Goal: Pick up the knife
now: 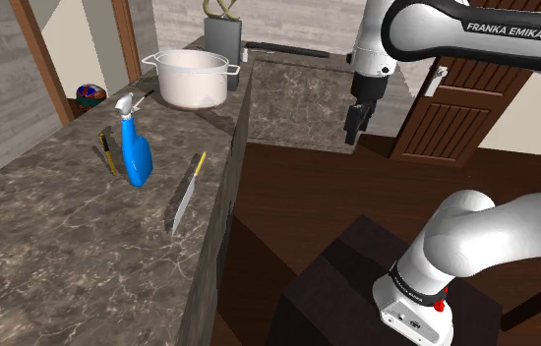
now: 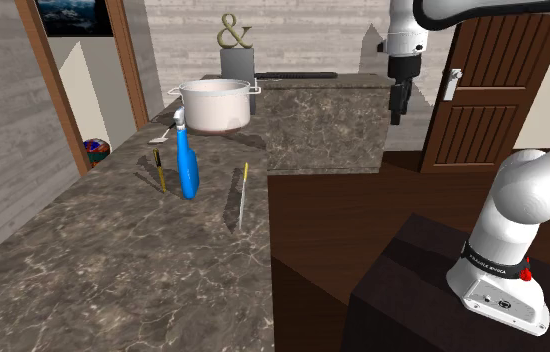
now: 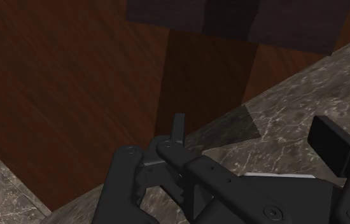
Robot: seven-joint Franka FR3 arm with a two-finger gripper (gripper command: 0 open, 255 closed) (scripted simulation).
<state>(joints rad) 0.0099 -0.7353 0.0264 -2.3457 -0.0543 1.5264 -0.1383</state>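
knife (image 1: 187, 194) lies on the counter (image 1: 62, 256) — gripper (image 1: 354, 136) well apart, fingers spread

On the bench (image 1: 62, 246), the knife (image 1: 186, 192) lies near the edge that faces the floor, pointing along that edge. Just beside it, on the shoulder view's left, a spray bottle (image 1: 136, 152) stands upright, and a small utensil (image 1: 107, 154) lies beyond the bottle on the same side. Farther back on the bench sits a pot (image 1: 193, 79), with a box (image 1: 223, 39) behind it carrying an ornament (image 1: 221, 8) on top. A second bench section (image 1: 298, 93) runs off to the right from the pot. The tool (image 1: 357, 123) hangs near that section's edge, well apart from the knife. The stand (image 1: 357, 285) sits on the floor at lower right, and a door (image 1: 455, 108) stands behind the arm.
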